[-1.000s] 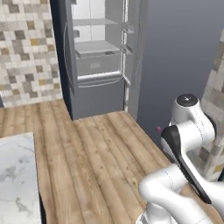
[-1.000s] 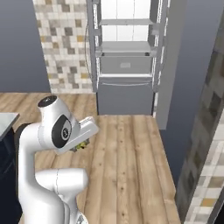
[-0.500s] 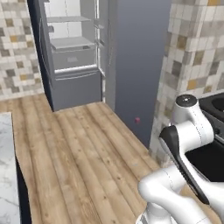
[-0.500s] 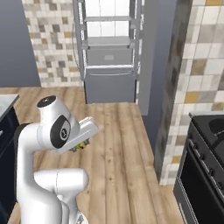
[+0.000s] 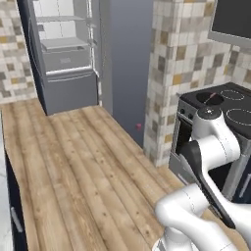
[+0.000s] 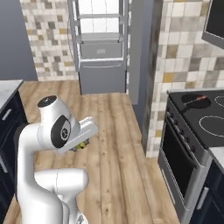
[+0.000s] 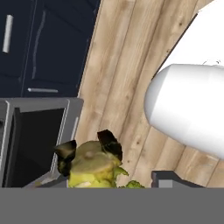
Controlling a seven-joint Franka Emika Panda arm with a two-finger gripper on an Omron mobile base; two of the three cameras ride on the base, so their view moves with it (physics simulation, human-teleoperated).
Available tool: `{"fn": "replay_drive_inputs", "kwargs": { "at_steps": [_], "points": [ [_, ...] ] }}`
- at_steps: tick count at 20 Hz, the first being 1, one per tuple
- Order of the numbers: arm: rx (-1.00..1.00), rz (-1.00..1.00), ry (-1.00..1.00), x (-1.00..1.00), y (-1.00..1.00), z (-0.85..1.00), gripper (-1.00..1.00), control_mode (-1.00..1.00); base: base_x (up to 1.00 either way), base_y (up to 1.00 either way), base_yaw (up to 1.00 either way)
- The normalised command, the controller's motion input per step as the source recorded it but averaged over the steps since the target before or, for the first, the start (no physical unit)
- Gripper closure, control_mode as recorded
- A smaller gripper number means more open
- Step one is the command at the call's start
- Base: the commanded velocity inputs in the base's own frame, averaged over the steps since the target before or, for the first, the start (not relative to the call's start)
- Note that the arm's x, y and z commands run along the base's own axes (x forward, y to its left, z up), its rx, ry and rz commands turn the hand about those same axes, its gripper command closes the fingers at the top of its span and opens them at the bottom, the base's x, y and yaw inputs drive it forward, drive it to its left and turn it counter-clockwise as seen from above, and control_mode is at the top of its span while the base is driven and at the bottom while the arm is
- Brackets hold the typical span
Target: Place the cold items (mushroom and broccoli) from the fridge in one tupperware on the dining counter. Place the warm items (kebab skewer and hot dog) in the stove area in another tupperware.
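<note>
- Broccoli [image 7: 94, 168] sits at the lower centre of the hand view, a yellow-green lump with its pale cut stem end facing the camera and darker green florets spilling toward the lower right; it lies straight ahead of the hand, between the two grey fingertips [image 7: 109, 142], one at its lower left and one at its lower right
- Gripper [image 7: 89, 151] is clenched on the broccoli, jaws partly apart around it; in the right base view a bit of yellow-green shows under the end of the folded arm at the centre left
- Long axis of the piece I cannot tell; it looks roughly as wide as it is tall, stem toward the lens
- Beyond the broccoli the hand view shows wood floor [image 7: 127, 65] running diagonally, dark cabinet doors [image 7: 43, 43] at upper left and a grey-framed dark panel at lower left, probably the oven front
- Fridge [image 5: 66, 59] stands open at the upper left of the left base view, well apart from the arm; stove [image 6: 205, 118] lies at the right of the right base view, near the arm
- Neither a tupperware nor the dining counter can be made out; a pale counter edge [image 6: 6, 89] shows at the left of the right base view, but whether it is the dining counter I cannot tell
- My judgement: the carry is under way and the drop is not yet done; the coming move turns on bringing the hand over the cold-items tupperware, and its direction cannot be read from here
</note>
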Motion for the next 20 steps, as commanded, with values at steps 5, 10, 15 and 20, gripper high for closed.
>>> {"fn": "replay_drive_inputs", "kwargs": {
  "at_steps": [5, 10, 15, 20],
  "points": [
    [0.0, 0.0, 0.0, 0.0, 0.0, 0.0, 1.0, 1.0, -1.0, 0.0, -0.19],
    [0.0, 0.0, 0.0, 0.0, 0.0, 0.0, 1.0, 1.0, -1.0, 0.0, -0.18],
    [0.0, 0.0, 0.0, 0.0, 0.0, 0.0, 1.0, 1.0, -1.0, 0.05, -0.1],
    [0.0, 0.0, 0.0, 0.0, 0.0, 0.0, 1.0, 1.0, -1.0, 0.24, -0.01]
  ]
}}
